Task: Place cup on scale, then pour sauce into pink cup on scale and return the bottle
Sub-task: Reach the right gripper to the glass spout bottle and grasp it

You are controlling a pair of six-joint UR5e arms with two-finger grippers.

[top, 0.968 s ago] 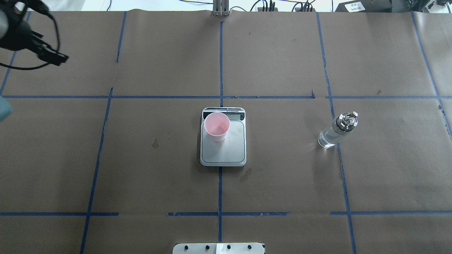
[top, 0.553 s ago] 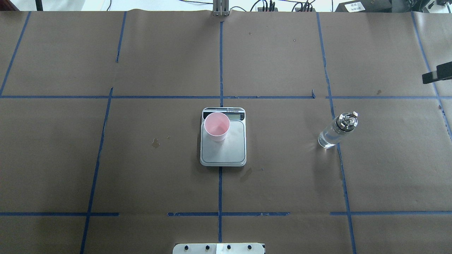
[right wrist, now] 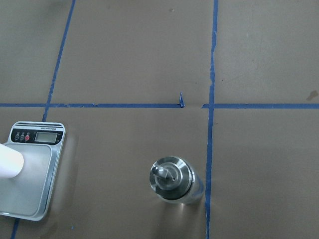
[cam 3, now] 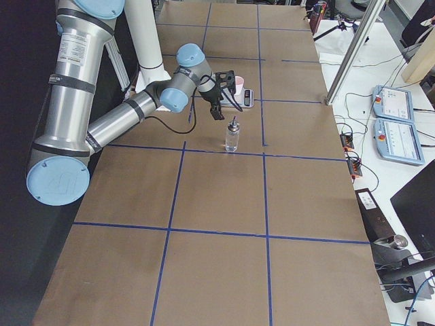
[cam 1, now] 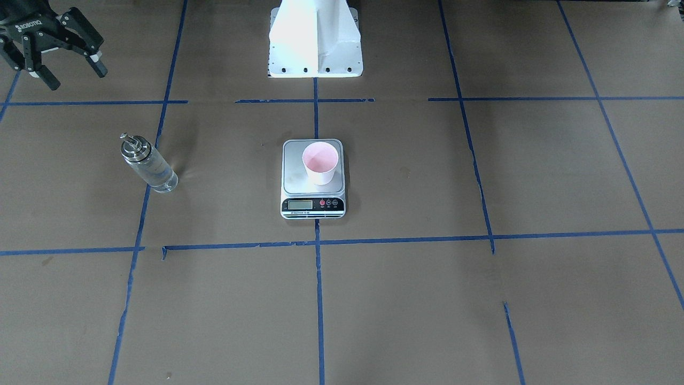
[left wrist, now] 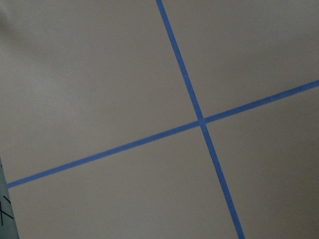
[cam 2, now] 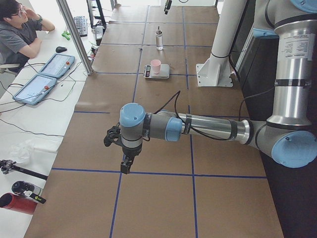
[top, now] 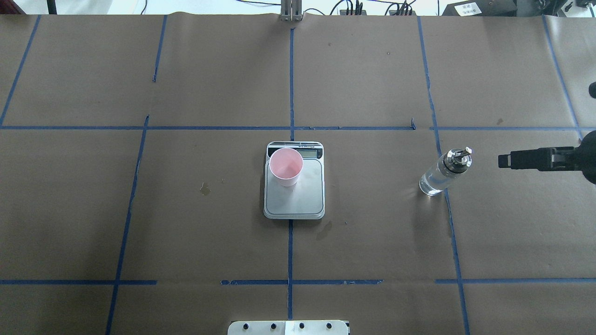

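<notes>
The right gripper (cam 1: 76, 78), a black two-finger unit, has its jaws spread wide with nothing between them. It hangs above the tabletop (top: 372, 242), which is covered in brown paper, on the robot's right side. From overhead it shows edge-on (top: 504, 161), pointing toward the small clear glass bottle with the shiny metal collar and thin spout (top: 440, 175). The gripper is near the bottle and clear of it. The right wrist camera looks down on the bottle's metal top (right wrist: 172, 179).

The bottle (cam 1: 152, 167) stands upright on the paper, just beside a blue tape line (cam 1: 140, 214). It is well apart from the flat rectangular scale with a silver steel platform and black display strip (cam 1: 295, 179), on the robot's right of it.

The small tapered pale-pink cup (cam 1: 320, 162) stands upright on the scale's platform, on its half toward the robot's left. It is narrower than the platform (top: 298, 201). Whether the cup holds any liquid cannot be made out.

The left gripper (cam 2: 126, 164) appears only in the view from the table's left end. There it hangs over bare paper near a tape crossing, far from the scale (cam 2: 149, 74). Its jaws are apart. The left wrist camera shows brown paper and two crossing blue tape lines (left wrist: 201, 121).

A person (cam 2: 17, 34) sits at a side desk beyond the tabletop's edge.
</notes>
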